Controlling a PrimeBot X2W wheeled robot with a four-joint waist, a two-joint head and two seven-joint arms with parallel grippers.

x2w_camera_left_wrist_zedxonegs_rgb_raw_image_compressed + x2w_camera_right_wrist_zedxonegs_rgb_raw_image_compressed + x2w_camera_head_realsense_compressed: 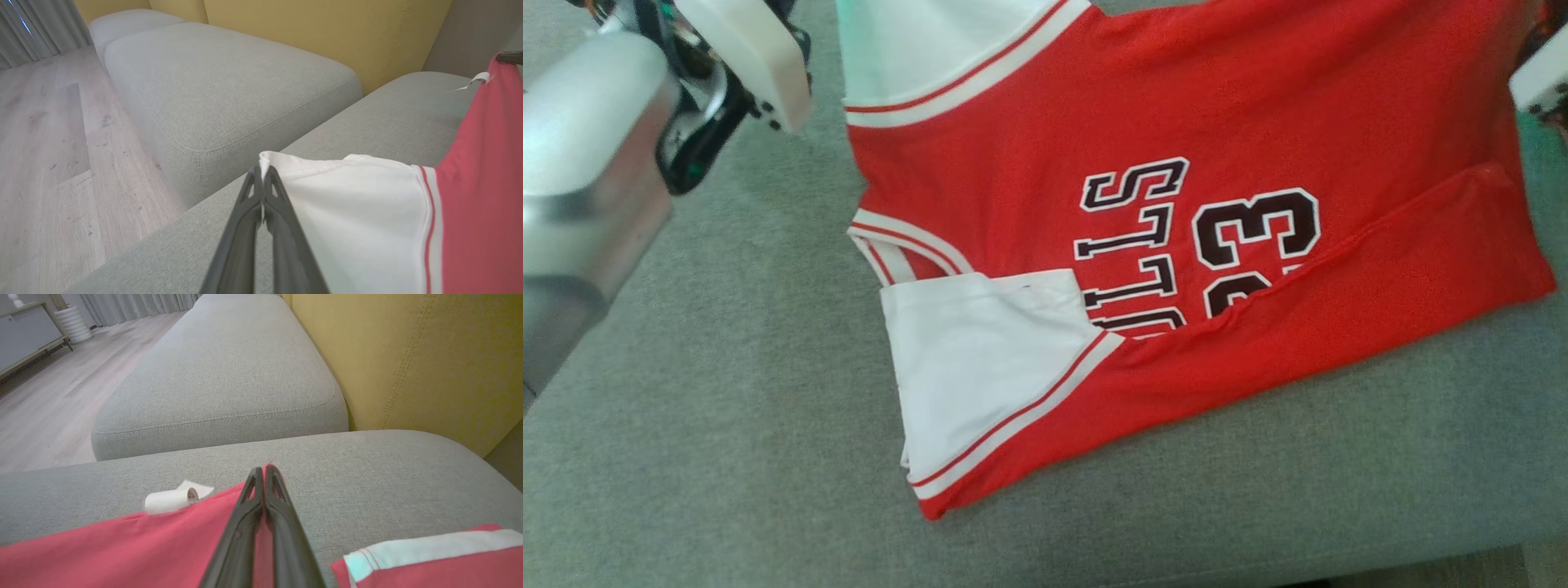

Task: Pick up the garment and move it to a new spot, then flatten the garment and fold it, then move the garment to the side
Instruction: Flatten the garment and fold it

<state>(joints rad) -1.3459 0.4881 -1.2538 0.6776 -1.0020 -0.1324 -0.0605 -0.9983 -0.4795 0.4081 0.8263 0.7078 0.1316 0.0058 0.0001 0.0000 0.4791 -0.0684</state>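
The garment [1029, 163] is a red jersey with white sleeves and dark lettering, spread on the grey sofa cushion [711, 425]. Its near long edge is folded over the print, with a white sleeve [972, 359] lying on top. In the left wrist view my left gripper [261, 171] is shut on the edge of the other white sleeve [359, 212], lifted off the cushion. In the right wrist view my right gripper [263, 471] is shut on the garment's red hem [122, 547], beside a curled white label [169, 500]. My pale left forearm [588, 163] shows at the head view's upper left.
A second grey cushion [220, 85] lies beyond a seam, with the yellow backrest [408, 355] behind both. Wooden floor [45, 143] runs alongside the sofa, with curtains [135, 306] and a low cabinet [24, 330] further off.
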